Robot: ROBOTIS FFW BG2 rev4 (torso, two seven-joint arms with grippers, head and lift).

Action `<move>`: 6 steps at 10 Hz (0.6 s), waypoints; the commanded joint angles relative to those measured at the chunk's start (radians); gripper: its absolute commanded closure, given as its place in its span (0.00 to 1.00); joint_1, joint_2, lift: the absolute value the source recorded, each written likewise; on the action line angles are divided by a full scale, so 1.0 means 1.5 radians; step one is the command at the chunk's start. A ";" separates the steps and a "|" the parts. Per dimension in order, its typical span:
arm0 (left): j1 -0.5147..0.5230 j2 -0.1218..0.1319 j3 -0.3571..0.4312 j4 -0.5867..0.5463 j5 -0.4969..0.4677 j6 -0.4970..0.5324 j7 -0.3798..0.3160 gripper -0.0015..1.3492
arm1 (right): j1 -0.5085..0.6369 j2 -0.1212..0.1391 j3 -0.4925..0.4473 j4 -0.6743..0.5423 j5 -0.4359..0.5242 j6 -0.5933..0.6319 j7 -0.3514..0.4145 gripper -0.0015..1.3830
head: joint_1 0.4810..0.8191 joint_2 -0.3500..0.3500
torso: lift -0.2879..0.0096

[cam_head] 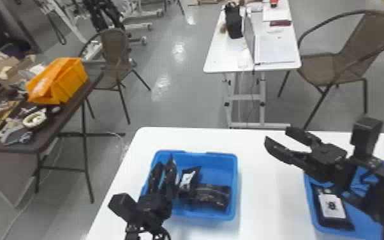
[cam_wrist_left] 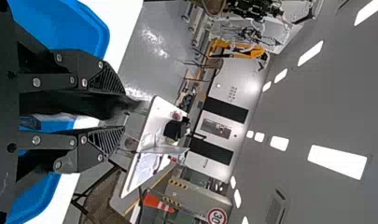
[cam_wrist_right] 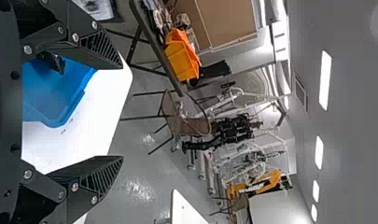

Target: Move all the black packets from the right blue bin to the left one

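Observation:
In the head view my left gripper is over the left side of the left blue bin. My left gripper is opening around a black packet that reaches past the fingertips in the left wrist view. Inside that bin lie a crumpled black packet and another with a white label. My right gripper, open and unloaded, points forward-left beyond the right blue bin; its forearm covers much of that bin. My right gripper has its fingers wide apart. One white-labelled black packet lies in the right bin.
Both bins stand on a white table, with a strip of tabletop between them. A dark side table with an orange bin is at the left. Beyond are another white table and chairs.

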 commanded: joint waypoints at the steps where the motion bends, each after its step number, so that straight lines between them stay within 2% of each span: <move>1: 0.002 -0.002 -0.012 0.005 0.005 -0.010 0.000 0.02 | 0.026 0.006 -0.037 -0.028 0.029 0.004 -0.010 0.28 | 0.63 0.87 | 0.97; 2: 0.002 -0.002 -0.026 0.002 0.014 -0.021 0.000 0.10 | 0.057 0.011 -0.069 -0.058 0.043 0.023 -0.046 0.28 | 0.63 0.84 | 0.97; 3: 0.005 -0.002 -0.031 -0.022 0.019 -0.025 0.000 0.14 | 0.084 0.012 -0.098 -0.089 0.067 0.057 -0.081 0.27 | 0.63 0.81 | 0.97; 4: 0.015 -0.002 -0.028 -0.067 0.019 -0.018 0.001 0.14 | 0.106 0.012 -0.117 -0.113 0.091 0.084 -0.118 0.27 | 0.63 0.75 | 0.97; 6: 0.025 -0.002 -0.011 -0.138 -0.011 -0.019 0.012 0.14 | 0.162 0.012 -0.129 -0.138 0.101 0.086 -0.226 0.27 | 0.63 0.66 | 0.97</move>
